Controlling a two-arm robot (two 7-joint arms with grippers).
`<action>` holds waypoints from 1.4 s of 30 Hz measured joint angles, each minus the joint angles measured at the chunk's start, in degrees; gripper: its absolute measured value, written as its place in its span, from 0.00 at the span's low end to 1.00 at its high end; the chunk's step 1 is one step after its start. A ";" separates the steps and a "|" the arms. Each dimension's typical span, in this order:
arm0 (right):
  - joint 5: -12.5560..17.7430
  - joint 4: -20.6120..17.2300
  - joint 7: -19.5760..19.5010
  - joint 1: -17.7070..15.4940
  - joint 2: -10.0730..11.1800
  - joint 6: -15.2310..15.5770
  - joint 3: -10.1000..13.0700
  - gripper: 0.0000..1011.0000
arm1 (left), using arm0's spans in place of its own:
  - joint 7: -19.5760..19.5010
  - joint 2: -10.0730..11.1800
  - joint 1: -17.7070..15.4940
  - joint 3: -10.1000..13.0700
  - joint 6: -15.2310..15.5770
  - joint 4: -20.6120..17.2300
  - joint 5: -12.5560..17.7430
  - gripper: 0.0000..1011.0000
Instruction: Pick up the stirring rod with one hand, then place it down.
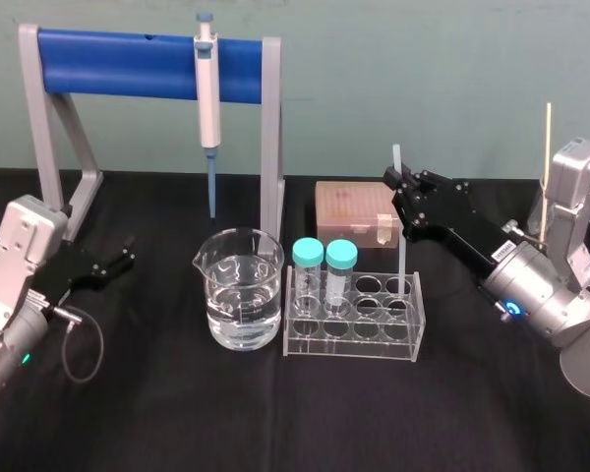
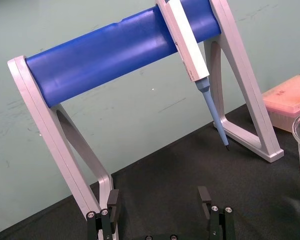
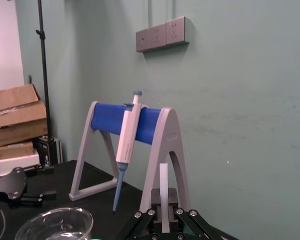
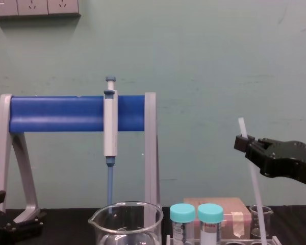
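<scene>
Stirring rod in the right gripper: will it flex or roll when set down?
Probably stiff: the stirring rod runs straight, upright in the right gripper. Thin and smooth-looking, it may roll on the table. Left gripper parked.

The right gripper [image 4: 243,143] grips the tilted stirring rod [image 4: 258,204] near its top, right of the pipette [image 4: 110,127].

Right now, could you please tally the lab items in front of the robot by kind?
Beakers: 2
Capped tubes: 2
Tube rack: 1
Pipette: 1
Pipette stand: 1
Stirring rod: 1
Tip box: 1
Total: 9
</scene>
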 joint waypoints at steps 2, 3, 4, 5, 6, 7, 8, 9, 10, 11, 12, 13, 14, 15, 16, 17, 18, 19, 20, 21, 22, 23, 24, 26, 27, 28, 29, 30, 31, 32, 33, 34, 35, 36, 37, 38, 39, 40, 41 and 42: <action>-0.04 0.36 0.00 0.06 -0.11 0.04 -0.03 0.07 | 0.00 0.00 0.00 0.00 0.00 0.00 0.00 0.99; -0.05 0.51 0.00 0.07 -0.16 0.08 -0.04 0.07 | 0.00 0.00 0.00 0.00 0.00 0.00 0.00 0.99; -0.07 0.80 -0.04 0.08 -0.27 0.17 -0.08 0.07 | 0.00 0.00 0.00 0.00 0.00 0.00 0.00 0.99; -0.08 0.96 -0.05 0.10 -0.32 0.23 -0.10 0.07 | 0.00 0.00 0.00 0.00 0.00 0.00 0.00 0.99; -0.09 1.11 -0.06 0.13 -0.36 0.30 -0.12 0.07 | 0.00 0.00 0.00 0.00 0.00 0.00 0.00 0.99; -0.11 1.35 -0.10 0.16 -0.45 0.45 -0.16 0.07 | 0.00 0.00 0.00 0.00 0.00 0.00 0.00 0.99; -0.12 1.50 -0.11 0.16 -0.48 0.51 -0.17 0.07 | 0.00 0.00 0.00 0.00 0.00 0.00 0.00 0.99; -0.15 1.72 -0.14 0.17 -0.55 0.60 -0.20 0.07 | 0.00 0.00 0.00 0.00 0.00 0.00 0.00 0.99; -0.15 1.72 -0.14 0.17 -0.55 0.60 -0.20 0.07 | 0.00 0.00 0.00 0.00 0.00 0.00 0.00 0.99; -0.21 1.95 -0.21 0.18 -0.62 0.72 -0.24 0.07 | 0.00 0.00 0.00 0.00 0.00 0.00 0.00 0.99; -0.24 2.08 -0.24 0.19 -0.65 0.77 -0.25 0.07 | 0.00 0.00 0.00 0.00 0.00 0.00 0.00 0.99; -0.33 2.31 -0.30 0.23 -0.73 0.85 -0.26 0.07 | 0.00 0.00 0.00 0.00 0.00 0.00 0.00 0.99; -0.36 2.42 -0.32 0.24 -0.78 0.86 -0.27 0.07 | 0.00 0.00 0.00 0.00 0.00 0.00 0.00 0.99; -0.38 2.53 -0.36 0.24 -0.82 0.87 -0.28 0.07 | 0.00 0.00 0.00 0.00 0.00 0.00 0.00 0.99; -0.41 2.65 -0.42 0.25 -0.87 0.87 -0.28 0.07 | 0.00 0.00 0.00 0.00 0.00 0.00 0.00 0.99; -0.46 2.87 -0.55 0.28 -1.00 0.87 -0.28 0.07 | 0.00 0.00 0.00 0.00 0.00 0.00 0.00 0.99; -0.47 2.98 -0.59 0.29 -1.04 0.87 -0.28 0.07 | 0.00 0.00 0.00 0.00 0.00 0.00 0.00 0.99; -0.49 3.05 -0.65 0.30 -1.10 0.87 -0.27 0.07 | 0.00 0.00 0.00 0.00 0.00 0.00 0.00 0.99; -0.50 3.10 -0.70 0.30 -1.15 0.87 -0.27 0.07 | 0.00 0.00 0.00 0.00 0.00 0.00 0.00 0.99; -0.52 3.22 -0.76 0.30 -1.25 0.87 -0.23 0.07 | 0.00 0.00 0.00 0.00 0.00 0.00 0.00 0.99; -0.53 3.31 -0.78 0.31 -1.32 0.85 -0.21 0.07 | 0.00 0.00 0.00 0.00 0.00 0.00 0.00 0.99; -0.54 3.39 -0.79 0.33 -1.40 0.82 -0.20 0.07 | 0.00 0.00 0.00 0.00 0.00 0.00 0.00 0.99; -0.55 3.53 -0.80 0.36 -1.50 0.75 -0.18 0.07 | 0.00 0.00 0.00 0.00 0.00 0.00 0.00 0.99; -0.58 3.72 -0.83 0.43 -1.65 0.69 -0.14 0.07 | 0.00 0.00 0.00 0.00 0.00 0.00 0.00 0.99; -0.60 3.83 -0.84 0.48 -1.70 0.66 -0.13 0.07 | 0.00 0.00 0.00 0.00 0.00 0.00 0.00 0.99; -0.61 3.90 -0.84 0.50 -1.74 0.64 -0.13 0.07 | 0.00 0.00 0.00 0.00 0.00 0.00 0.00 0.99; -0.65 4.05 -0.84 0.54 -1.81 0.61 -0.12 0.07 | 0.00 0.00 0.00 0.00 0.00 0.00 0.00 0.99; -0.65 4.05 -0.84 0.54 -1.81 0.61 -0.12 0.07 | 0.00 0.00 0.00 0.00 0.00 0.00 0.00 0.99; -0.71 4.17 -0.85 0.63 -1.87 0.61 -0.10 0.07 | 0.00 0.00 0.00 0.00 0.00 0.00 0.00 0.99; -0.75 4.22 -0.86 0.67 -1.89 0.61 -0.09 0.07 | 0.00 0.00 0.00 0.00 0.00 0.00 0.00 0.99; -0.80 4.33 -0.90 0.70 -1.93 0.64 -0.08 0.07 | 0.00 0.00 0.00 0.00 0.00 0.00 0.00 0.99; -0.82 4.39 -0.92 0.70 -1.96 0.66 -0.08 0.07 | 0.00 0.00 0.00 0.00 0.00 0.00 0.00 0.99; -0.84 4.45 -0.95 0.71 -1.99 0.68 -0.08 0.07 | 0.00 0.00 0.00 0.00 0.00 0.00 0.00 0.99; -0.86 4.50 -0.97 0.71 -2.00 0.71 -0.07 0.07 | 0.00 0.00 0.00 0.00 0.00 0.00 0.00 0.99; -0.90 4.60 -1.02 0.72 -2.05 0.78 -0.06 0.07 | 0.00 0.00 0.00 0.00 0.00 0.00 0.00 0.99; -0.91 4.65 -1.05 0.72 -2.07 0.82 -0.06 0.07 | 0.00 0.00 0.00 0.00 0.00 0.00 0.00 0.99; -0.93 4.76 -1.07 0.72 -2.10 0.87 -0.05 0.07 | 0.00 0.00 0.00 0.00 0.00 0.00 0.00 0.99; -0.93 4.76 -1.07 0.72 -2.10 0.87 -0.05 0.07 | 0.00 0.00 0.00 0.00 0.00 0.00 0.00 0.99; -0.94 4.86 -1.08 0.72 -2.15 0.89 -0.04 0.07 | 0.00 0.00 0.00 0.00 0.00 0.00 0.00 0.99; -0.94 4.89 -1.08 0.72 -2.17 0.90 -0.03 0.07 | 0.00 0.00 0.00 0.00 0.00 0.00 0.00 0.99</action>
